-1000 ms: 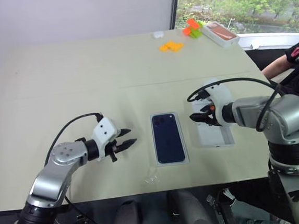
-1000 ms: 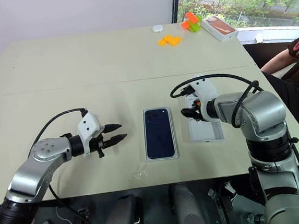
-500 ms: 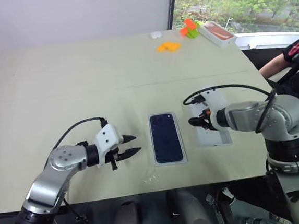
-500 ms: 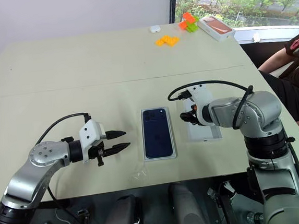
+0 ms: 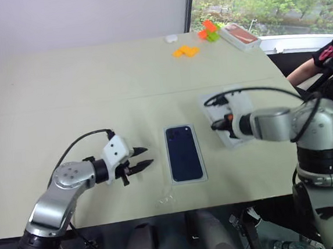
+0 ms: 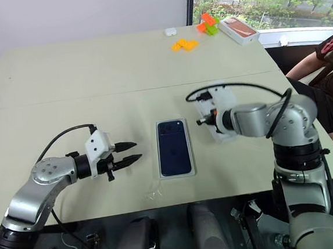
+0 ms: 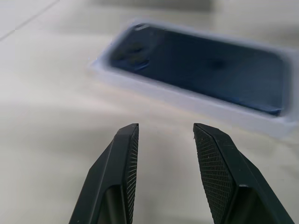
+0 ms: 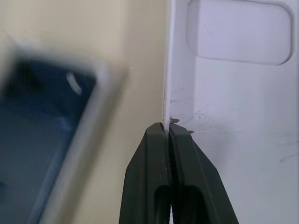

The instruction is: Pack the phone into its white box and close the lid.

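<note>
White cardboard rims the flat dark navy-blue glossy phone (image 5: 184, 153), which lies face-down inside the shallow white rectangular box (image 5: 189, 181) at mid-worktop, its long axis running straight away from the robot. The right claw (image 8: 167, 128) is pinched tight on the thin edge of a white tray with an oblong rounded recess (image 8: 243, 102), just right of the box and skewed against the phone's axis. That tray faces the box's right long side, so the right arm is the nearer for any move across. The left claw (image 5: 149, 155) hovers with fingers parted and empty, pointing at the box's left long side, near but apart.
</note>
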{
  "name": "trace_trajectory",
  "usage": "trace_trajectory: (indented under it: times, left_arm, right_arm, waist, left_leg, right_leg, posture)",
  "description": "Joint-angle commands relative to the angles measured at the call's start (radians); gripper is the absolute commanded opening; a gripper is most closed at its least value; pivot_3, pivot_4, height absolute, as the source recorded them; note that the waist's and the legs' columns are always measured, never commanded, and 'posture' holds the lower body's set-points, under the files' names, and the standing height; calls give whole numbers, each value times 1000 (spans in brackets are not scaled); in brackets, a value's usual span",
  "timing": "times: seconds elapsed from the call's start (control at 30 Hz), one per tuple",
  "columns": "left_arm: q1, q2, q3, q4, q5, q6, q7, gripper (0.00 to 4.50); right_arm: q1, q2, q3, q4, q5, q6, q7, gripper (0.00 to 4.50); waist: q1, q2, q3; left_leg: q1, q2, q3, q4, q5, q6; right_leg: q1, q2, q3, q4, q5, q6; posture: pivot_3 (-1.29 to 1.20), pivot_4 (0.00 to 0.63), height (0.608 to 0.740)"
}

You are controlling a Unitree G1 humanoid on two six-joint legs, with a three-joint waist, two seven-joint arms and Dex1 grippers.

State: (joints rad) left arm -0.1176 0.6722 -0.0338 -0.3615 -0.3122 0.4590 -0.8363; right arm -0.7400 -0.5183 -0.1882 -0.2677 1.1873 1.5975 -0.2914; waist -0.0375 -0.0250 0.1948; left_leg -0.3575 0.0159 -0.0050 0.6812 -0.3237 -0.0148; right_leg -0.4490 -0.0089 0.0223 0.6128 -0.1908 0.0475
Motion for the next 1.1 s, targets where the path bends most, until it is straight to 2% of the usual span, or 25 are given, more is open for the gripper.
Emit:
trace_trajectory:
  times: [0.03, 0.1, 0.17, 0.33, 0.47, 0.6, 0.7, 0.8, 0.9, 0.97, 1.07, 1.1]
  left_arm:
    - [-8, 9, 97, 66, 3, -45, 35, 1971]
    - [-26, 7, 126, 116, 7, -57, 53, 1971]
    - [-39, 7, 134, 144, 17, -74, 61, 1971]
    - [-63, -2, 122, 182, 28, -100, 62, 1971]
    - [-63, -9, 112, 178, 32, -104, 67, 1971]
    - [-60, -22, 90, 154, 33, -92, 74, 1971]
    - [-68, -32, 76, 145, 36, -85, 79, 1971]
    - [-83, -45, 60, 143, 39, -80, 84, 1971]
    - [-98, -67, 37, 134, 37, -75, 86, 1971]
    - [-106, -84, 21, 124, 39, -74, 89, 1971]
    - [-126, -118, 4, 106, 28, -60, 99, 1971]
    - [-133, -130, -2, 99, 22, -53, 101, 1971]
  right_arm:
    - [38, 78, -88, -20, 435, -186, 21, 9]
    - [92, 82, 4, -34, 672, -321, -80, 9]
    - [140, 130, 75, -66, 773, -441, -140, 9]
    - [262, 412, 150, -49, 785, -644, -301, 9]
    - [313, 551, 164, -32, 785, -691, -408, 9]
    - [360, 620, 196, 11, 785, -701, -513, 9]
    - [379, 617, 184, 45, 785, -691, -567, 9]
    - [379, 612, 170, 56, 785, -686, -591, 9]
    - [364, 595, 154, 41, 785, -681, -580, 986]
    - [347, 562, 138, 20, 785, -679, -562, 1938]
    - [296, 380, 134, -37, 785, -611, -456, 3425]
    - [279, 286, 135, -65, 775, -566, -395, 3425]
  waist:
    - [-5, -1, 0]
    - [-7, 1, 0]
    - [-7, 1, 0]
    - [-7, 0, 0]
    - [-5, 0, 0]
    - [-7, 0, -1]
    - [-6, 0, -1]
    - [-5, 0, -1]
    - [-5, 1, -1]
    - [-6, 1, -1]
    - [-5, 1, -1]
    - [-3, 1, -1]
  left_leg:
    - [0, 1, 0, -1, 0, 1]
    - [0, 2, 0, -1, -2, 4]
    - [0, 3, -1, -2, -2, 4]
    - [-1, 2, 1, -1, -2, 4]
    - [-2, 2, 1, -1, -2, 4]
    - [-5, 2, 1, -1, -2, 4]
    - [-14, 2, 1, 1, -2, 4]
    - [-15, 2, 0, 1, -2, 4]
    - [-15, 2, 0, 2, -2, 4]
    - [-15, 1, 0, 2, -2, 4]
    - [-16, 1, 0, 2, -2, 4]
    - [-16, 0, 1, 2, -2, 4]
  right_leg:
    - [0, 0, 0, 0, 1, 1]
    - [0, 0, 0, 0, 0, 1]
    - [-1, -1, 0, 0, 0, 0]
    - [-2, -3, 3, 0, 0, 1]
    - [-2, -5, 3, 0, 1, 0]
    - [-6, -5, 2, 0, 2, -3]
    - [-16, -5, 2, 2, 3, -3]
    - [-17, -5, 2, 3, 3, -3]
    - [-16, -5, 2, 3, 3, -3]
    - [-16, -3, 2, 3, 3, -3]
    - [-16, -3, 2, 3, 3, -3]
    - [-16, -4, 2, 2, 3, -3]
  posture:
    - [0, 150, 740]
    - [0, 150, 740]
    - [0, 150, 740]
    - [0, 150, 740]
    - [0, 150, 740]
    - [0, 150, 740]
    - [0, 150, 740]
    - [0, 150, 740]
    - [0, 150, 740]
    - [0, 150, 740]
    - [0, 150, 740]
    - [0, 150, 740]
